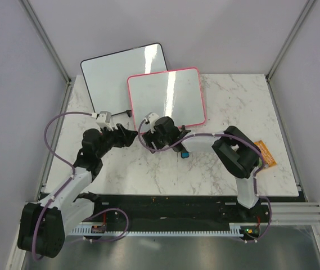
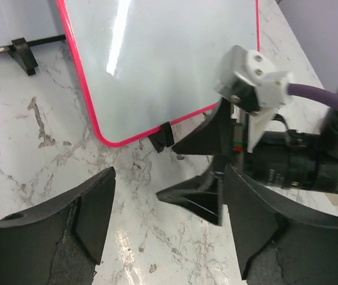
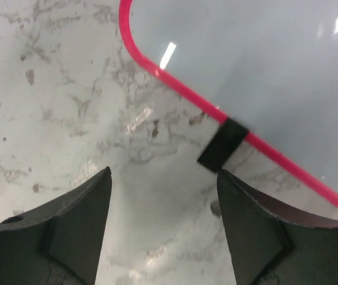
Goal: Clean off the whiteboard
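whiteboard (image 1: 168, 98) near-left corner lies just ahead of both | right gripper (image 3: 163, 173) nearer, spread, empty | left gripper (image 2: 170, 172) beside it, spread, empty

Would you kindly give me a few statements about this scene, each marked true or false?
1. The pink-framed whiteboard overlaps a corner of the black-framed whiteboard. True.
2. The left gripper has its jaws shut on the pink frame. False: its jaws are open and hold nothing.
3. The right gripper has open jaws over the marble table, near a black foot of the pink board. True.
4. Purple writing covers the pink-framed board. False: its surface looks clean in every view.
5. An orange object lies at the table's left edge. False: it lies at the right edge.
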`<state>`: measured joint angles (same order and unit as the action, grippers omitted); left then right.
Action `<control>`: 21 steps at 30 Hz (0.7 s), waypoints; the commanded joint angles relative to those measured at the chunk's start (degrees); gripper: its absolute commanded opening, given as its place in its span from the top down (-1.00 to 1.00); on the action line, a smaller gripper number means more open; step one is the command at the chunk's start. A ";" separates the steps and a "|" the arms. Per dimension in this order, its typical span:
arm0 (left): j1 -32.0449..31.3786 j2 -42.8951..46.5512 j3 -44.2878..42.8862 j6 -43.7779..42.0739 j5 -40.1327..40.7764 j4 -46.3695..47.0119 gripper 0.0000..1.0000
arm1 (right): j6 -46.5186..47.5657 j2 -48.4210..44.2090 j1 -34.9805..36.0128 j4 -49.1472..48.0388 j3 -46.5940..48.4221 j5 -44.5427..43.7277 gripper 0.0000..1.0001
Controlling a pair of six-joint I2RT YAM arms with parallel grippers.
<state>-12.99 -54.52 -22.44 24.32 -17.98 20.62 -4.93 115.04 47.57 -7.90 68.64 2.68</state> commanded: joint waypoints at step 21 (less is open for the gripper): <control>-0.37 -7.53 -10.26 -6.12 -3.73 -6.21 -0.99 | -5.80 -62.83 -8.44 -1.86 -35.41 -34.43 -0.96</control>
<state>-13.02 -60.75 -30.72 21.26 -21.21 15.00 -10.02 56.73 44.12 -10.24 37.74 -26.94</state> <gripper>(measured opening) 0.993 0.980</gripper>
